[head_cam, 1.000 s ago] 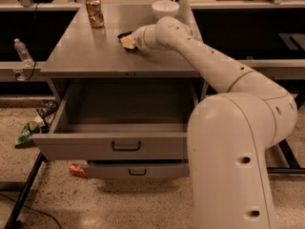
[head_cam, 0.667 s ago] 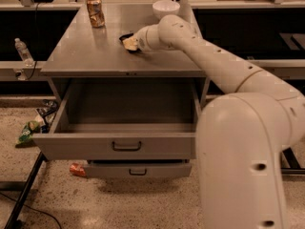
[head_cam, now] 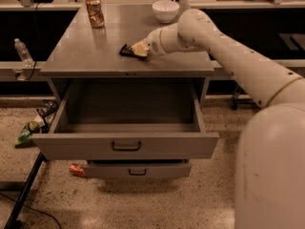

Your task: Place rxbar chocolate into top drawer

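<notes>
Camera view: a white arm reaches leftward over a grey cabinet with both drawers out.

Below the cabinet top, the top drawer stands pulled far out, and the lower drawer under it is out only slightly. At the back of the top sit a white bowl and an orange-gold can. The gripper rests low near the front edge, touching the rxbar chocolate, which pokes out to its left on the cabinet top; whether it grips the bar cannot be told.
</notes>
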Controlling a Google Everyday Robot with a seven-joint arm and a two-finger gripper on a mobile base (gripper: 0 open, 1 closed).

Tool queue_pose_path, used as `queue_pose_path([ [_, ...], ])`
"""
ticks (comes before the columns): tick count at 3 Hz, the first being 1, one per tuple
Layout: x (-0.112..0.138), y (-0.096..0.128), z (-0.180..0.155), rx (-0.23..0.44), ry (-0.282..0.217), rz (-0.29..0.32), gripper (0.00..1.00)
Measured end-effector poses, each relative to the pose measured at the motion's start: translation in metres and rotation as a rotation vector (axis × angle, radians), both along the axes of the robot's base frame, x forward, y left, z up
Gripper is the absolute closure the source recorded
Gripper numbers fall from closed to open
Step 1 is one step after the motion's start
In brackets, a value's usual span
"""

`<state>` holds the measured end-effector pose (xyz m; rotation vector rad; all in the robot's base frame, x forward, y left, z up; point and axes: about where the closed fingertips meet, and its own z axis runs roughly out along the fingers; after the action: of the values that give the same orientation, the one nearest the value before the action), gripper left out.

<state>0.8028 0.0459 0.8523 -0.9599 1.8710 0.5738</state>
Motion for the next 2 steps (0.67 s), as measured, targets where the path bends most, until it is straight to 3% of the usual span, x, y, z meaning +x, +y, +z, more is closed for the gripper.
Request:
queue_pose_path([
  [1, -0.053, -0.02, 0.006, 0.003, 0.054, 0.069, 1.0],
  [2, -0.097, -0.043, 0.013, -0.003, 0.095, 0.092, 1.0],
])
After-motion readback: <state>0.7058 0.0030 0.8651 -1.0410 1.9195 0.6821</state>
